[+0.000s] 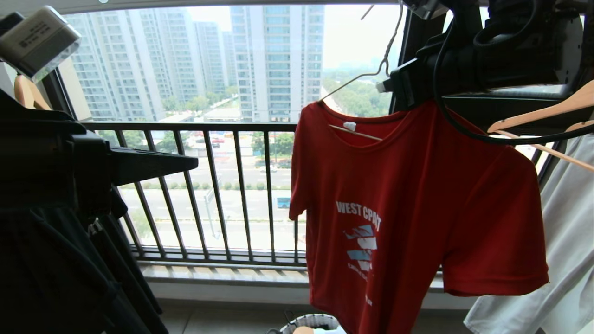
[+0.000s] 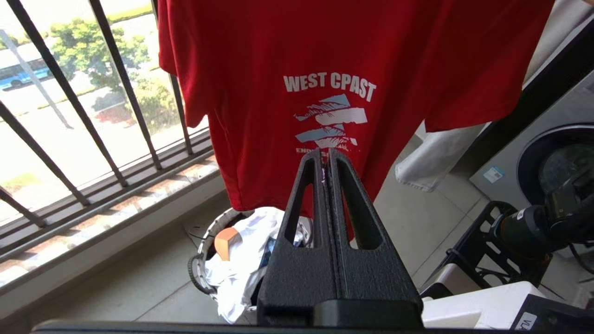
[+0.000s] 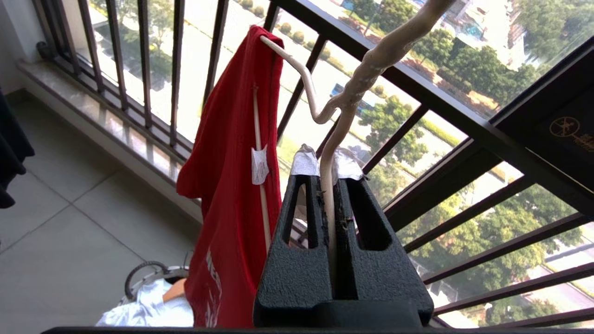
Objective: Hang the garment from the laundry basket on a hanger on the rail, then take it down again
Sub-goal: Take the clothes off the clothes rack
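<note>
Right tool clamped on hanger wire, garment hanging beside it

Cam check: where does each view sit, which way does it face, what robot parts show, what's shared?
Head: high, facing the window railing; both arms show, right gripper up at the hanger.
Left wrist: behind the shut left gripper, facing the garment and laundry basket.
Right wrist: behind the fingers clamping the hanger wire.
Shared: garment in all three.

red T-shirt, chest print apparently "WEST CPAST"
</note>
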{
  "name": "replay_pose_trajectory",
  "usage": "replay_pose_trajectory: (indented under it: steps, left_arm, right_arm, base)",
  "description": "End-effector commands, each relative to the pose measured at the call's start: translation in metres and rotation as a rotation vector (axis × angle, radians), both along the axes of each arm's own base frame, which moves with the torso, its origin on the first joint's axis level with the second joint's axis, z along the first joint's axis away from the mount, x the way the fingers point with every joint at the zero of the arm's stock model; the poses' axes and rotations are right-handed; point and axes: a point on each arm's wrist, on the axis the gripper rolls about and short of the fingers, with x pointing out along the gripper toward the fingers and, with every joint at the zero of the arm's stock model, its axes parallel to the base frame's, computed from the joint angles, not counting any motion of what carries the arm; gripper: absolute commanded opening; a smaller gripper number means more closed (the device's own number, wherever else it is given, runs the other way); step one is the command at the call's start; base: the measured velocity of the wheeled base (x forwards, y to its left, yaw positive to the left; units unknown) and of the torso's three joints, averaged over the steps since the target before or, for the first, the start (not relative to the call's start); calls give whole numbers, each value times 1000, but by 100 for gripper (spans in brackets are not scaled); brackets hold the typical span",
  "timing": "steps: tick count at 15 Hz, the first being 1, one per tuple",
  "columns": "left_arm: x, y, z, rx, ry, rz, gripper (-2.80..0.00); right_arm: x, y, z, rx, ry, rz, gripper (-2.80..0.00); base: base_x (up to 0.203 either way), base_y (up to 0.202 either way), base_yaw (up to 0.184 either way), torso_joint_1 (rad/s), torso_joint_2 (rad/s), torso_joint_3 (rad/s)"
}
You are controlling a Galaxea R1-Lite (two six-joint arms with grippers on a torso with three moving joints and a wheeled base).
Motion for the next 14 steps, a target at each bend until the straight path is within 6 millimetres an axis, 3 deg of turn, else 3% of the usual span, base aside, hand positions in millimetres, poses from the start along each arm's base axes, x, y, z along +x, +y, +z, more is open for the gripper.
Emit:
replay_pose_trajectory:
  steps: [1,4,9,10,14]
  left_arm:
    - [13,-13,-5,2,48,-31,-280]
    - [44,-33,-10,-52,66,-35,-280]
    - [108,-80,8,-124,7,-62,-280]
    - [119,-91,7,-126,8,-69,0]
    - [146,-113,-6,-113,34,-76,0]
  right_arm:
    - [-7,-1,5,5,-13,8,-280]
    - [-8,-1,6,5,-15,8,-280]
    - [-8,0,5,4,-12,13,-280]
    - [-8,0,5,4,-11,13,-280]
    - [-7,3,3,1,-5,20,-280]
  base:
    - [0,0,0,0,0,0]
    - [0,0,0,0,0,0]
    - [0,0,0,0,0,0]
    - [0,0,0,0,0,0]
    - [0,0,0,0,0,0]
